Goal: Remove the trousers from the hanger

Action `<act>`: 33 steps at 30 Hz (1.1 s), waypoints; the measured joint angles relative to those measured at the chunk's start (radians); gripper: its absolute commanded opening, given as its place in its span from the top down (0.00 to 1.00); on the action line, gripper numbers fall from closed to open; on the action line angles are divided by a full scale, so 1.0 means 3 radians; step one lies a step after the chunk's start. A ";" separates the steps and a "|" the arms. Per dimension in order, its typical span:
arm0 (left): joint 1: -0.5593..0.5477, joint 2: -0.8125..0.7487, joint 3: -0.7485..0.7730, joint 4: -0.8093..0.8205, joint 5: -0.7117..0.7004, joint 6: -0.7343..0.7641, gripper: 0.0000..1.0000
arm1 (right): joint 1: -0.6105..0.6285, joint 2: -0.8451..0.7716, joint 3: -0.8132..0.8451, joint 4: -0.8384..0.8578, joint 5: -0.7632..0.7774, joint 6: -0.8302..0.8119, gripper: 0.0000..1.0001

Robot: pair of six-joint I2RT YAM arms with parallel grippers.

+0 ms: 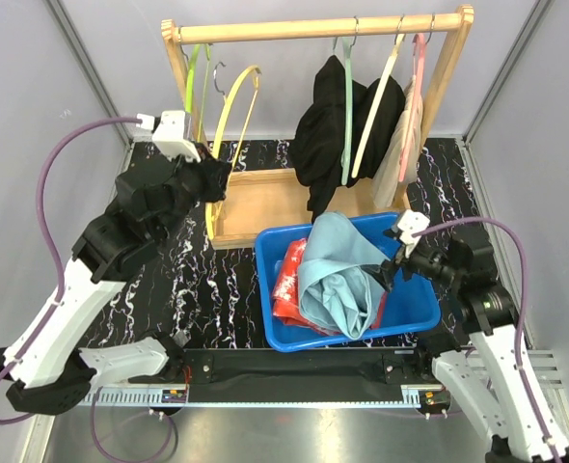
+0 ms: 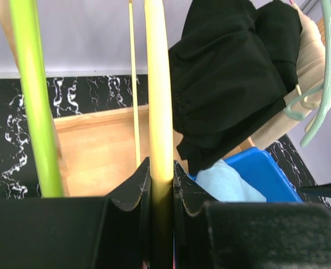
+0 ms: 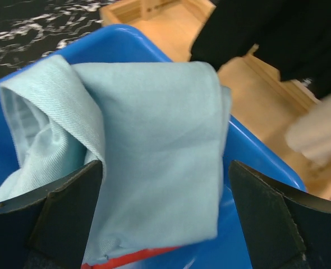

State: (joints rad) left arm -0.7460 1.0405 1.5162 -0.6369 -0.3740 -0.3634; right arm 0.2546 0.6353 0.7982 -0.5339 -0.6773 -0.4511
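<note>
Light blue trousers (image 1: 342,265), red-white blotchy trousers (image 1: 286,285) — blue bin (image 1: 412,311); black trousers (image 1: 323,135), beige trousers (image 1: 400,154); yellow hanger (image 2: 159,84).

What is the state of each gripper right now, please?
The left gripper is closed on the yellow hanger.
The right gripper is open above the light blue trousers.

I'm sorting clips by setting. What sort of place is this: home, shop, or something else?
Probably a robotics lab test cell: plain grey panel walls close in a black marbled table, where a wooden clothes rack and a blue bin holding light blue trousers stand as practice props.
</note>
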 measured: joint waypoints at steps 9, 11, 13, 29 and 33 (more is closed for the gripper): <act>0.0563 0.0642 0.0866 -0.0004 0.0192 -0.0001 1.00 | -0.0628 -0.0516 -0.0365 0.0001 0.0289 0.0195 0.00; 0.0731 0.0732 0.0954 0.0001 0.0264 -0.0056 1.00 | -0.0715 -0.0529 -0.0437 0.0041 0.0370 0.0235 0.00; 0.0866 0.0832 0.1039 -0.0001 0.0340 -0.0130 1.00 | -0.0760 -0.0540 -0.0474 0.0067 0.0437 0.0275 0.00; 0.1052 0.0891 0.0944 -0.0153 0.0748 -0.0413 0.47 | -0.0810 -0.0594 -0.0516 0.0240 0.0543 0.0361 0.00; 0.1052 0.0763 0.1010 -0.0285 0.0804 -0.0474 0.19 | -0.0810 -0.0594 -0.0540 0.0275 0.0540 0.0371 0.00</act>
State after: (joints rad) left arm -0.4305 1.2694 1.8191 -0.7223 -0.1329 -0.5056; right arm 0.0116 0.4572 0.6361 -0.4515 -0.5152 -0.3397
